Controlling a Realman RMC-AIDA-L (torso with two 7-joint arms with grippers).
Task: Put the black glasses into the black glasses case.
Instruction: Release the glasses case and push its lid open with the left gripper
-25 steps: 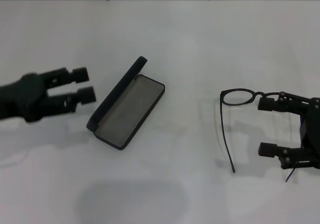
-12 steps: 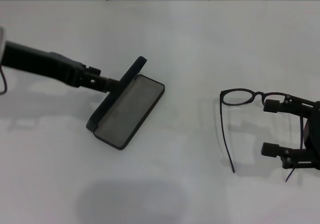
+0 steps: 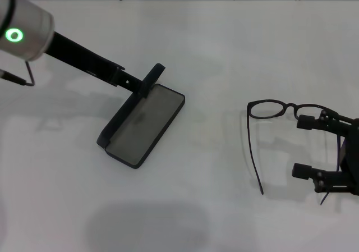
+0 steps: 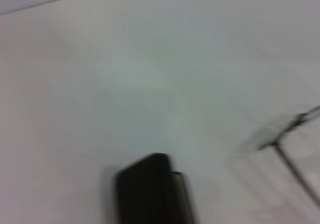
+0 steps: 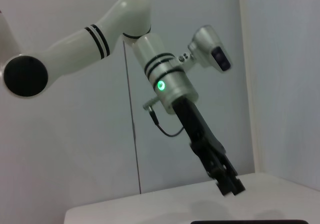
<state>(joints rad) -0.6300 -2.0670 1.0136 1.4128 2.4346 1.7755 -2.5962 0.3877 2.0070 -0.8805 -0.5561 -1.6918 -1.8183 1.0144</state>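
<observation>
Your left arm slants down from the worktop's far-left corner, left gripper [image 3: 147,86] at the raised lid of the black glasses case [image 3: 143,126]; jaws are open, not closed on the lid edge. Case lies open, left of centre on the worktop [image 3: 224,50]. Right gripper [image 3: 307,146] reaches in from the right edge, jaws wide apart, holding nothing, just beside the black glasses [image 3: 269,123], which rest unfolded right of centre.

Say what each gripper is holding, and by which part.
The left gripper holds nothing: it is open at the raised lid of the glasses case. The right gripper holds nothing: it is open beside the glasses on the table.
</observation>
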